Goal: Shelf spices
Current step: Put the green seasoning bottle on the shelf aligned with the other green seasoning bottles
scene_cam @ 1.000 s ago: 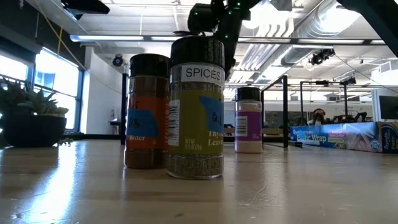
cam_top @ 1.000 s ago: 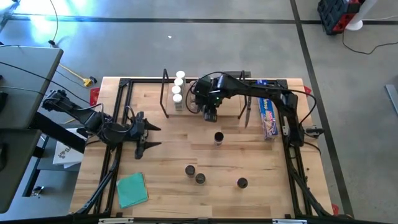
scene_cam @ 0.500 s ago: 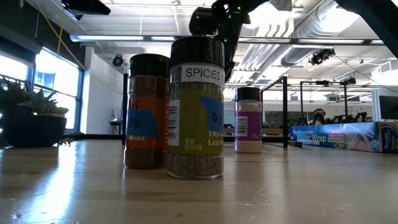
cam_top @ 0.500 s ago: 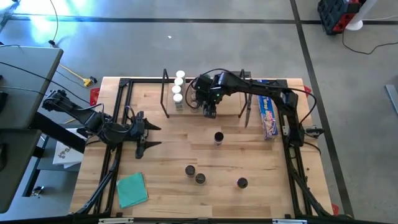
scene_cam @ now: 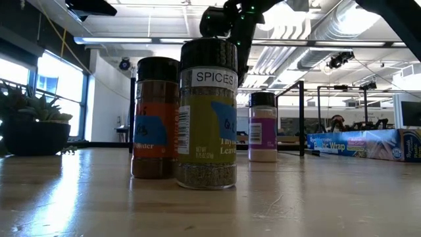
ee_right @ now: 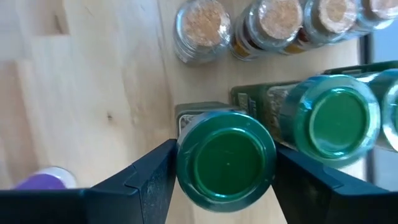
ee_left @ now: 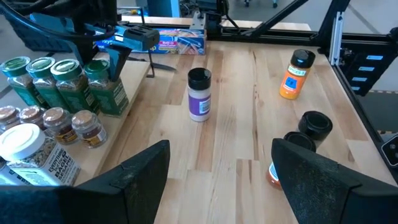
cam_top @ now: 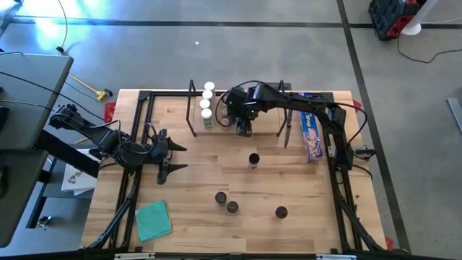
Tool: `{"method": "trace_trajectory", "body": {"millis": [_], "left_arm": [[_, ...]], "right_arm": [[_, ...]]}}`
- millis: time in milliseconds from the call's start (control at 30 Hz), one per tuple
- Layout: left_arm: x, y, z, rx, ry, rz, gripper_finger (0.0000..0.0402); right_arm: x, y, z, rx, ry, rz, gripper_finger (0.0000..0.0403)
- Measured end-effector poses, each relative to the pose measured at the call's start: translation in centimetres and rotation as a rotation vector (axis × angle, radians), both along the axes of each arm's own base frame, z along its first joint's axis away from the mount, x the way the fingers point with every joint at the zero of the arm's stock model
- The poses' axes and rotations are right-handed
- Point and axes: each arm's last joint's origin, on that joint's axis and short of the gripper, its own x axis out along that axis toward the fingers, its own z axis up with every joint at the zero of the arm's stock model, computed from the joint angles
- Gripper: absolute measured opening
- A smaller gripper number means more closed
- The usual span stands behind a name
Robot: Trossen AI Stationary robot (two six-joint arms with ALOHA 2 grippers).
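My right gripper (cam_top: 244, 128) hangs over the low wooden shelf (cam_top: 193, 108) at the table's far side, open around a green-lidded spice jar (ee_right: 225, 158). More green-lidded jars (ee_right: 329, 118) and cork-coloured lids (ee_right: 202, 25) stand in rows beside it, and white lids (cam_top: 207, 101) show at the shelf's left end. Several black-lidded jars (cam_top: 253, 159) (cam_top: 221, 197) (cam_top: 281, 211) stand upright on the table. My left gripper (cam_top: 177, 157) waits open near the table's left edge, holding nothing. My right gripper has let go of the green-lidded jar, its lid (ee_right: 186, 155) still between the two parted fingers (ee_right: 149, 180), one on each side. The fingers come from above, pointing down. The jar stands upright among the other green-lidded jars (ee_left: 106, 87); its base seems to be on the shelf board.
A long blue wrap box (cam_top: 312, 136) lies by the table's right edge beside the shelf. A teal cloth (cam_top: 153, 219) sits at the near left corner. Black frame rails (cam_top: 141, 130) run along the table's edges. Bare wood lies between the shelf and the loose jars.
My right gripper moved slightly toward the far edge, deeper over the shelf, then held still. The jars on the table have not moved.
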Motion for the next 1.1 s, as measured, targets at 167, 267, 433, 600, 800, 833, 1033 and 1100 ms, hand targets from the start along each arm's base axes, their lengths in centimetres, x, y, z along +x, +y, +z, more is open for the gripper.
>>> {"method": "trace_trajectory", "body": {"millis": [167,267,433,600,800,833,1033,1100], "left_arm": [[0.0,0.0,0.0,0.002,-0.001,0.005,0.0278],[0.0,0.0,0.0,0.002,-0.001,0.005,0.0278],[0.0,0.0,0.0,0.002,-0.001,0.006,0.0278],[0.0,0.0,0.0,0.002,-0.002,0.006,0.0278],[0.0,0.0,0.0,0.003,-0.002,0.007,0.0278],[0.0,0.0,0.0,0.003,-0.002,0.007,0.0278],[0.0,0.0,0.0,0.003,-0.002,0.007,0.0278],[0.0,0.0,0.0,0.003,-0.002,0.006,0.0278]], "right_arm": [[0.3,1.0,0.0,-0.085,0.037,0.096,0.0227],[0.5,1.7,0.0,-0.1,0.046,0.162,0.0221],[0.7,2.0,0.1,-0.15,0.059,0.181,0.0218],[0.6,1.7,0.1,-0.175,0.068,0.152,0.0218],[0.6,1.7,0.1,-0.175,0.067,0.149,0.0218],[0.6,1.7,0.1,-0.175,0.066,0.149,0.0218],[0.6,1.5,0.1,-0.175,0.062,0.14,0.0219],[0.5,1.3,0.1,-0.173,0.06,0.129,0.0226]]}}
